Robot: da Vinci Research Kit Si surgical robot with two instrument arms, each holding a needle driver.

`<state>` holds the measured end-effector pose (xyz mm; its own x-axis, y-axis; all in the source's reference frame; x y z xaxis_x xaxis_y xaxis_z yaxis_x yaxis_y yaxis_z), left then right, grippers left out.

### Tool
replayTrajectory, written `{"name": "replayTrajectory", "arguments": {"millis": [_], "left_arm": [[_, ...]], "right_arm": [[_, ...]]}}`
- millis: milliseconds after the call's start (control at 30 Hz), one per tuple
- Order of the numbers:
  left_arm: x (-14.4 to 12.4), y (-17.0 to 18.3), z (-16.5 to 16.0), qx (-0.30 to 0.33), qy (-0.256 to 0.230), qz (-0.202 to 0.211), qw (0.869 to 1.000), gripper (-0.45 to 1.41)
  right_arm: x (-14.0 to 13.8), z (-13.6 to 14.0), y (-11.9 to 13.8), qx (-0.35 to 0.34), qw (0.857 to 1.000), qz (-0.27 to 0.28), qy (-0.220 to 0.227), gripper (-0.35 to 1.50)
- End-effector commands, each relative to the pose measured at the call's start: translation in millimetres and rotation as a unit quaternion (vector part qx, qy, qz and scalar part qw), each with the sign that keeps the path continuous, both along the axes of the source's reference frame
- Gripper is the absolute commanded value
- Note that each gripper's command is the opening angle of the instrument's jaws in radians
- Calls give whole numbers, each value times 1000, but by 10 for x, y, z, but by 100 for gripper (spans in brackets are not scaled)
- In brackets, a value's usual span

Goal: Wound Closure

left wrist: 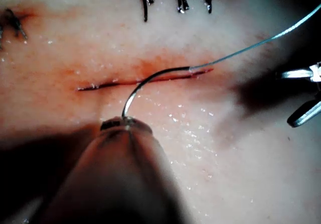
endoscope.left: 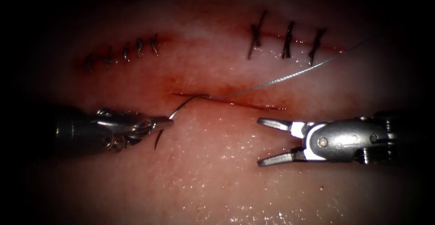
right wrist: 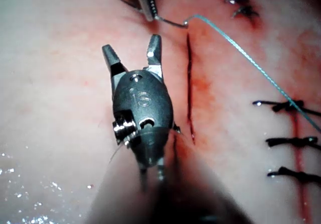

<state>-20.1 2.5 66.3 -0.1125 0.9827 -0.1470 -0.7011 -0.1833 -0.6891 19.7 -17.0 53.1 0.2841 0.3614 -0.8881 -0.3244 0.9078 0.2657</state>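
The left hand (endoscope.left: 165, 123) grips the curved needle (endoscope.left: 181, 107) near mid-curve, just below the open cut (endoscope.left: 235, 101) in the tissue (endoscope.left: 217, 175). The needle's point hangs free below the hand, its tail lying at the cut's left end, trailing thread (endoscope.left: 294, 74) up to the right. The right hand (endoscope.left: 267, 142) hovers released, holding nothing, below the cut's right end.

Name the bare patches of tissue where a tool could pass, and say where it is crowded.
Bare tissue lies below both grippers. Crowded: the open cut, where the left gripper holds the needle mid-curve, thread trailing right; the open, empty right gripper; stitched rows above.
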Motion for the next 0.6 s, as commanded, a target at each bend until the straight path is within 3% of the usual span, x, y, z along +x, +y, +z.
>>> {"name": "replayTrajectory", "arguments": {"millis": [33,267,500,600], "left_arm": [[-7,-5,3,1,-14,-3,1000,-45],[-17,2,-15,-9,-97,-19,995,-45],[-23,10,-27,-11,-190,-58,980,-45],[-25,13,-32,-9,-215,-71,974,-45]], "right_arm": [[5,11,-6,12,1000,12,-2,85],[8,27,-3,52,996,70,-14,84],[15,40,15,117,985,128,9,94],[14,46,23,126,981,145,22,87]]}}
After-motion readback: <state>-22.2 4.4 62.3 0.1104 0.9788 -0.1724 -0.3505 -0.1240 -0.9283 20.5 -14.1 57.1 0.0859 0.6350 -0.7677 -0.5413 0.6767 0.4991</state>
